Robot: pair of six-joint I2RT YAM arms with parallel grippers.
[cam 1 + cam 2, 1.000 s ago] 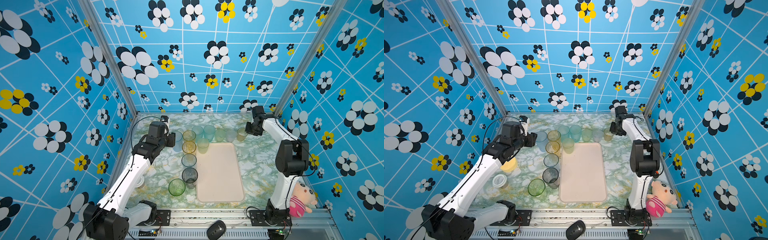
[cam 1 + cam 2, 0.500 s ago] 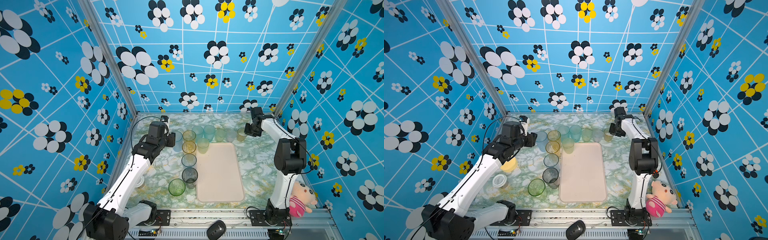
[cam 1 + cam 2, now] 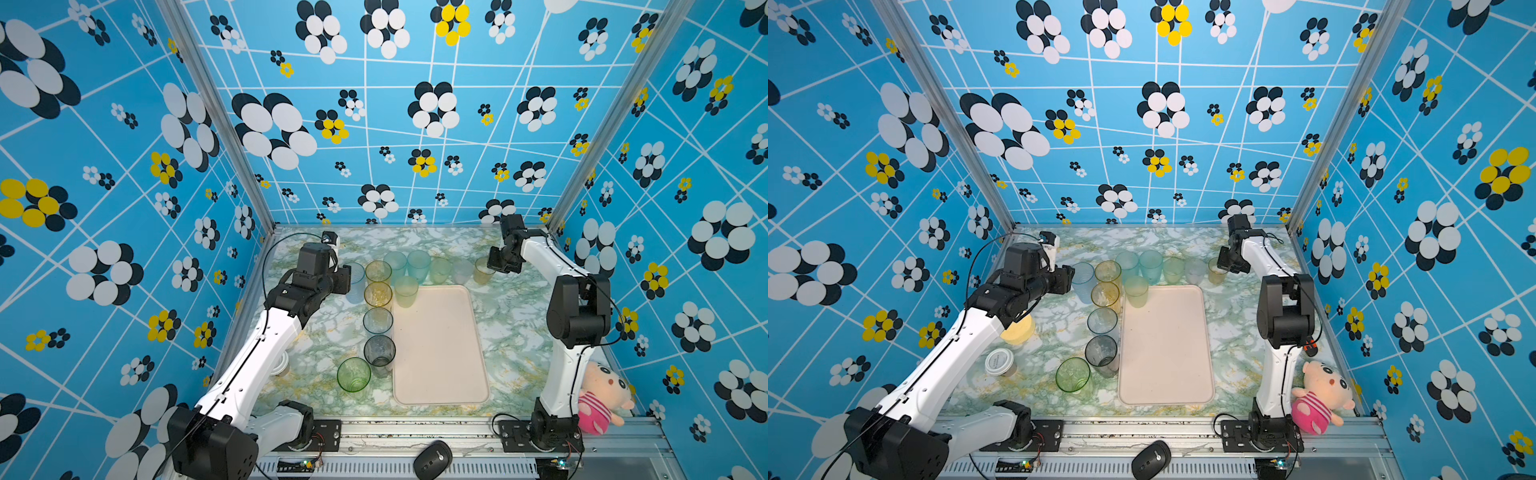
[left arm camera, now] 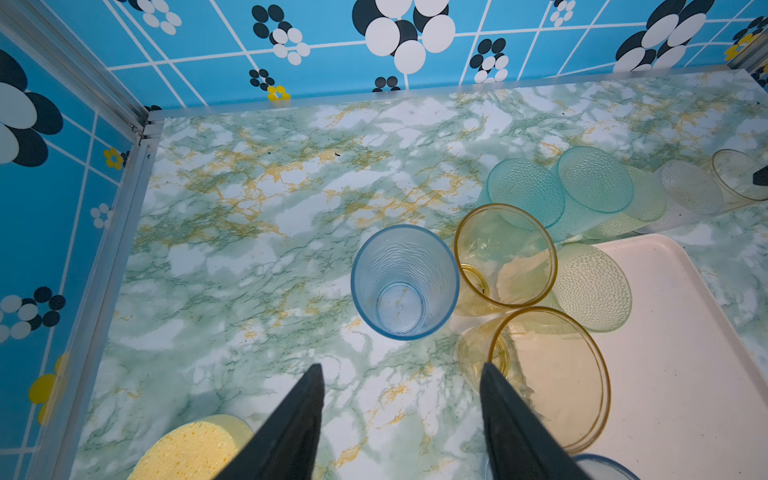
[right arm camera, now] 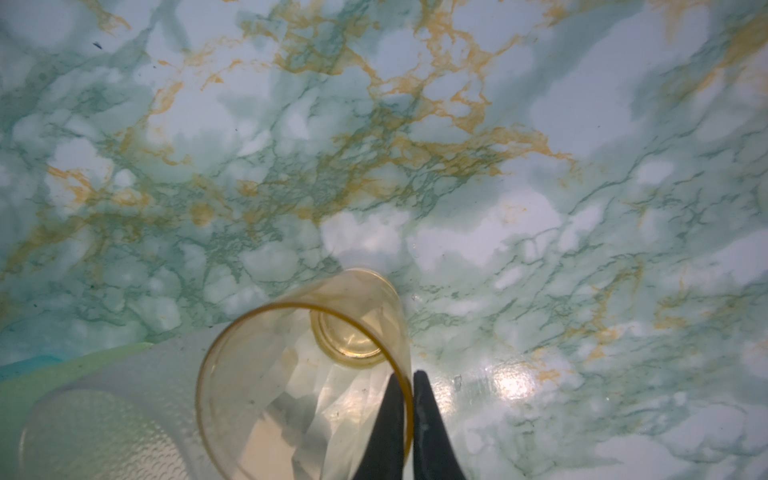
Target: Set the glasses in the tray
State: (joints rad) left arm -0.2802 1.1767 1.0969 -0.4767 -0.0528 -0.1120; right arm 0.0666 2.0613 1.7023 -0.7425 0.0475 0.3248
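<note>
Amber glass (image 5: 303, 374): stands on the marbled worktop (image 5: 540, 187), at 1 o'clock from the tray (image 3: 440, 353) — the last one of the far row.
Right claw (image 5: 409, 374): pinched narrow on this glass's wall, one finger inside and one outside; I judge a rim grip suits a thin open tumbler.
Left claw (image 4: 399, 368): wide, holding nothing, aimed at the blue glass (image 4: 405, 282), at 11 o'clock from the tray.
Other glasses (image 3: 378, 322): lined close together along the tray's 9 and 12 o'clock sides — a grip from above likely spares the neighbours.
Tray middle: bare.
</note>
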